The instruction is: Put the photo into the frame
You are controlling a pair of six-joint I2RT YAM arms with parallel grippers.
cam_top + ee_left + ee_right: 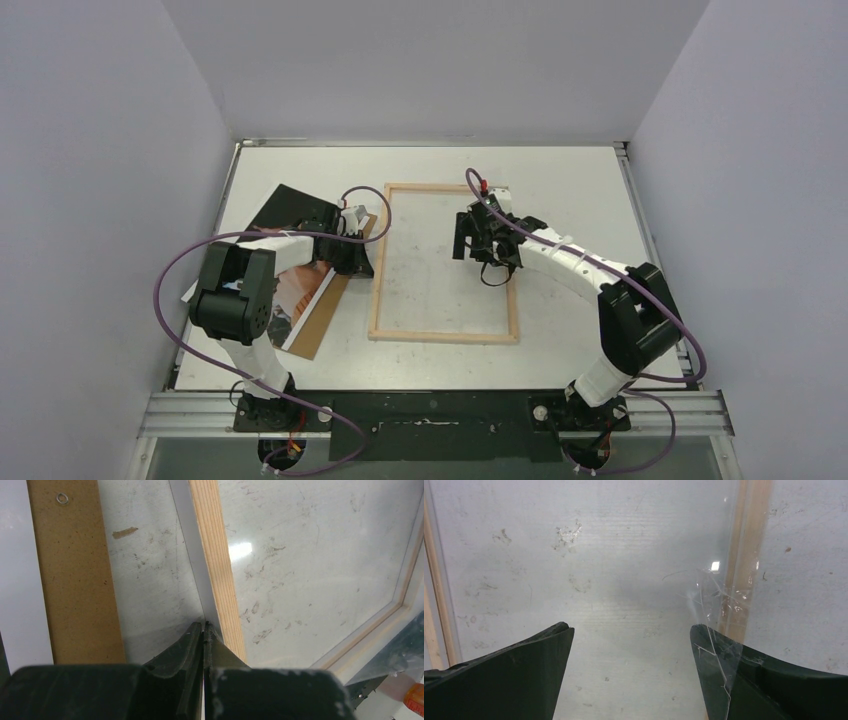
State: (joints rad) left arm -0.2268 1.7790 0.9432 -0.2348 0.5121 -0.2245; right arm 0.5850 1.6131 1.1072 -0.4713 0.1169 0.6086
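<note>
Right gripper [631, 630]: jaws wide apart, nothing between them; it hangs over the table [570, 190] inside the frame [445, 337], nearer the right slat; in the wrist view a scratched clear edge crosses that slat, and I cannot tell what it is. Left gripper [205, 625]: jaws pressed together, nothing visible between them; its tips sit at the outer edge of the frame's left slat. The frame lies flat mid-table; bare table shows through its opening. The photo [300, 290] lies left of the frame, picture side up, partly under the left arm, skewed to the frame; it rests on the brown backing panel [320, 322]; a strip of table separates panel and slat.
</note>
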